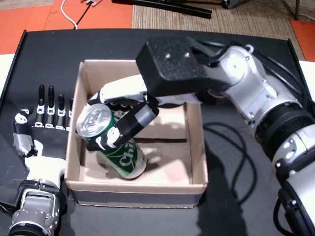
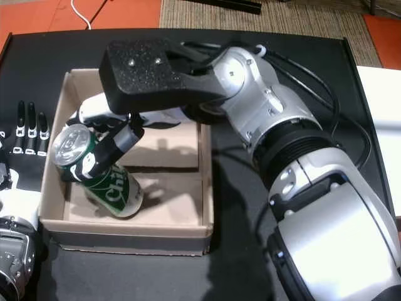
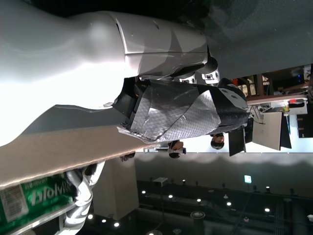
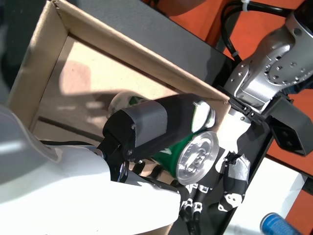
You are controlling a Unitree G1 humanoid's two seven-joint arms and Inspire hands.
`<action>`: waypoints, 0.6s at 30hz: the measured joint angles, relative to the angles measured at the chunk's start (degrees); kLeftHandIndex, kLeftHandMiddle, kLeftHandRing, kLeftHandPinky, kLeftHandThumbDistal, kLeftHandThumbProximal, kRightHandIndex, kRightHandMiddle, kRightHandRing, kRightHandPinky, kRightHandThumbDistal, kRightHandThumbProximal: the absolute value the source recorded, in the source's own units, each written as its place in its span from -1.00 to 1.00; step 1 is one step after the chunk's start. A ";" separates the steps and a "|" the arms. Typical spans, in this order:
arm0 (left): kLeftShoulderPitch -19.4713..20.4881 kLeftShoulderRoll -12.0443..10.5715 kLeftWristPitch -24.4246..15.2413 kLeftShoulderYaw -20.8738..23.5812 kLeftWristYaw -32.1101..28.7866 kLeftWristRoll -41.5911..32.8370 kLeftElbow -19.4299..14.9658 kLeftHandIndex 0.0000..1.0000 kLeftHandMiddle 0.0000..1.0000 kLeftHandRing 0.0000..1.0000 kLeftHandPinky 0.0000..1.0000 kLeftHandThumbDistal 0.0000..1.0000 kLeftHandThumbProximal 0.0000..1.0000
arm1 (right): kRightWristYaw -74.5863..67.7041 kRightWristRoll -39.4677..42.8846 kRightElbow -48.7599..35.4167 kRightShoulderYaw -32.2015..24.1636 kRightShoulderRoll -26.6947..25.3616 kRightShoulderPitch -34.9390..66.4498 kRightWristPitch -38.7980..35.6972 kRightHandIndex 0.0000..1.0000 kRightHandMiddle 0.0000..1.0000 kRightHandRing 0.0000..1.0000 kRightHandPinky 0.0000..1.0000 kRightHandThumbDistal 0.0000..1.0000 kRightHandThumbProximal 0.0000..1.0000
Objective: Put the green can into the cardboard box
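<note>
The green can [image 1: 120, 156] leans tilted inside the cardboard box [image 1: 197, 147], its silver top toward the left wall and its base low near the box floor. My right hand [image 1: 125, 120] reaches into the box from the right and is opening at the can's upper part, thumb still against it. Both head views show this; in the other one the can [image 2: 113, 188] sits in the box's [image 2: 205, 188] front left part. My left hand [image 1: 47, 115] is held flat, fingers extended, above the black table just outside the box's left wall. The right wrist view shows the can [image 4: 198, 154] under my thumb.
The box stands on a black table [image 1: 236, 196] with a black cable [image 1: 231, 142] trailing to its right. Orange floor and a woven mat lie beyond the far edge. A white surface borders the table on the right [image 2: 382, 94]. A blue object [image 4: 276, 225] lies past the left hand.
</note>
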 measured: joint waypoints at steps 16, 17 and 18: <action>-0.07 0.05 -0.46 -0.62 0.88 0.43 0.00 -0.21 -0.15 0.09 0.38 -0.90 0.70 | -3.41 -0.52 -1.29 0.54 -1.52 -0.60 1.04 0.86 1.00 1.00 1.00 1.00 0.00; -0.07 0.07 -0.46 -0.62 0.88 0.43 0.00 -0.21 -0.15 0.09 0.37 -0.88 0.69 | -4.76 -0.50 -2.04 0.47 -1.94 -0.57 0.36 0.97 1.00 1.00 1.00 1.00 0.04; -0.06 0.08 -0.46 -0.65 0.88 0.43 0.00 -0.22 -0.15 0.10 0.36 -0.87 0.68 | -6.38 -0.49 -2.91 0.31 -2.47 -0.53 -0.58 0.99 1.00 1.00 1.00 1.00 0.05</action>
